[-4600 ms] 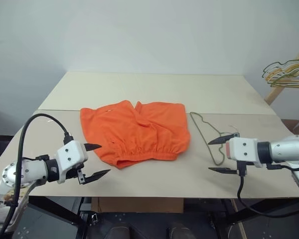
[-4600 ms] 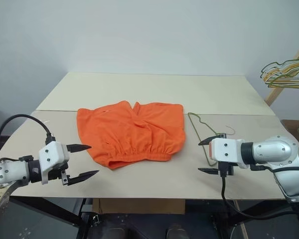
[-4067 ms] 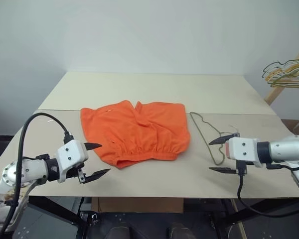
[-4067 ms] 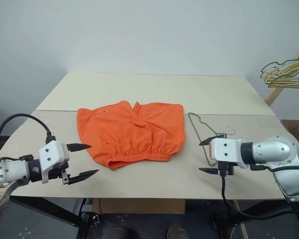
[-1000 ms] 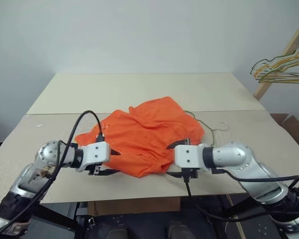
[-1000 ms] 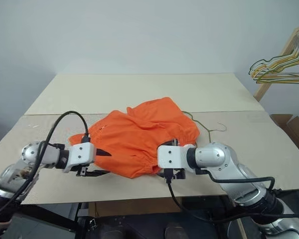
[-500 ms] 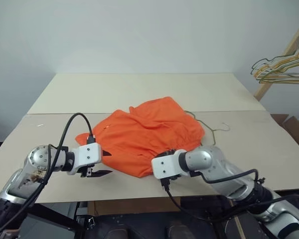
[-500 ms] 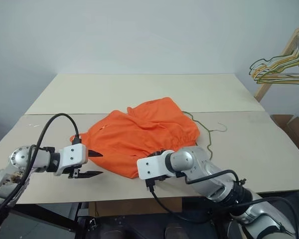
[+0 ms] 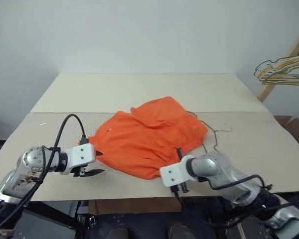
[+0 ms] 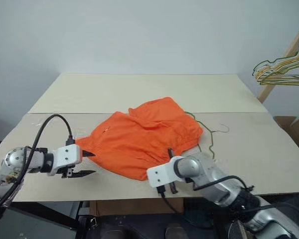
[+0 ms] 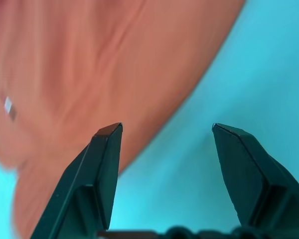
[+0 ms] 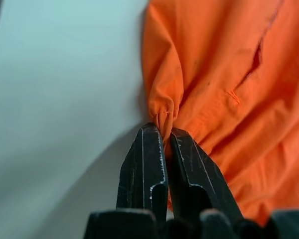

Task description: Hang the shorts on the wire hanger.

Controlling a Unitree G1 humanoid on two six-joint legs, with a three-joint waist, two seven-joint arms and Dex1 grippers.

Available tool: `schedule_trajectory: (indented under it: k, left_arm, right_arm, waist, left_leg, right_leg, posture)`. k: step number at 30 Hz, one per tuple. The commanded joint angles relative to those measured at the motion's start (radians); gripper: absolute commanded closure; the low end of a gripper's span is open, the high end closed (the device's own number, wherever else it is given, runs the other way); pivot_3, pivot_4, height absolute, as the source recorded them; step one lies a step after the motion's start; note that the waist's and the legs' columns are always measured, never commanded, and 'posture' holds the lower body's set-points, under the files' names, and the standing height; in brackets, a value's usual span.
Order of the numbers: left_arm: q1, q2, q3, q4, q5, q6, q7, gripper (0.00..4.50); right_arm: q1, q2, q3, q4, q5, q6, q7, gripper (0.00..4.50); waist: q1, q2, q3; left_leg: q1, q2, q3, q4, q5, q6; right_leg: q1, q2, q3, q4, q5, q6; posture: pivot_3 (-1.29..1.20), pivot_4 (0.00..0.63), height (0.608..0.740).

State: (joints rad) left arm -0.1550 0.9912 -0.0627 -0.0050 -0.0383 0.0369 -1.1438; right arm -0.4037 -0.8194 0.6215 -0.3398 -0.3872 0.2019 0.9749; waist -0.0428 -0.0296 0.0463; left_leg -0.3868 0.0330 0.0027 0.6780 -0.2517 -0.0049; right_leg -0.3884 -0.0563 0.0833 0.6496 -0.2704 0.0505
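Observation:
The orange shorts (image 9: 149, 137) lie bunched on the table (image 9: 139, 89), with the waistband side toward the near right. My right gripper (image 12: 163, 131) is shut on a small pinch of the shorts' near edge (image 9: 178, 155). My left gripper (image 10: 92, 163) is partly open, low over the table just left of the shorts' left edge, with nothing between its fingers (image 11: 107, 149). The wire hanger (image 10: 211, 142) lies flat to the right of the shorts; part of it is hidden under the fabric.
A bunch of yellow, green and pale hangers (image 9: 284, 69) hangs on a wooden rack at the far right. A cardboard box (image 9: 291, 124) stands beyond the table's right edge. The table's far half is bare board.
My right gripper has sunk to the shorts' near edge and shut on the fabric. My left gripper has sunk a little and partly closed.

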Motion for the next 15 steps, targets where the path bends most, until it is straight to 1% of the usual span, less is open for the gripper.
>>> schedule_trajectory:
  k: [1, 4, 8, 11, 15]
  left_arm:
    - [-0.091, 0.016, -0.041, 0.133, 0.078, -0.133, -0.006, 1.39]
    - [-0.18, 0.0, -0.101, 0.289, 0.157, -0.254, 0.0, 1.39]
    - [-0.296, -0.047, -0.169, 0.47, 0.242, -0.371, 0.035, 1.39]
    - [-0.341, -0.071, -0.195, 0.552, 0.264, -0.424, 0.031, 1.39]
    - [-0.381, -0.128, -0.214, 0.637, 0.263, -0.46, 0.019, 1.39]
  right_arm:
    - [0.032, -0.065, -0.1, 0.06, 0.036, -0.19, -0.039, 4.49]
    - [0.048, -0.092, -0.138, 0.107, 0.039, -0.263, -0.043, 4.49]
    - [0.055, -0.082, -0.172, 0.134, 0.032, -0.286, -0.045, 4.49]
    - [0.058, -0.066, -0.185, 0.137, 0.025, -0.28, -0.047, 4.49]
    - [0.064, -0.05, -0.195, 0.135, 0.019, -0.269, -0.05, 4.49]
  waist:
    - [0.003, 0.0, 0.0]
    - [-0.003, 0.0, 0.0]
    - [-0.006, 0.0, 0.0]
    - [-0.009, 0.001, -0.001]
    - [-0.006, 0.007, -0.006]
  left_leg:
    - [0.0, 0.0, 0.0, 0.0, 0.0, 0.0]
    - [0.0, 0.0, 0.0, 0.0, 0.0, 0.0]
    - [0.0, 0.0, 0.0, 0.0, 0.0, 0.0]
    - [0.0, 0.0, 0.0, 0.0, 0.0, 0.0]
    - [0.001, 0.0, 0.0, 0.0, 0.0, 0.0]
  right_leg:
    - [0.0, 0.0, 0.0, 0.0, 0.0, 0.0]
    - [0.0, 0.0, 0.0, 0.0, 0.0, 0.0]
    - [0.0, 0.001, 0.0, 0.0, 0.0, 0.0]
    - [0.0, 0.001, 0.0, 0.0, 0.0, 0.0]
    - [0.001, 0.0, 0.0, 0.001, 0.0, 0.0]
  posture:
    - [-0.07, 0.0, 0.74]
    - [-0.08, 0.0, 0.74]
    - [-0.09, 0.0, 0.74]
    - [-0.1, 0.0, 0.74]
    - [-0.11, 0.0, 0.74]
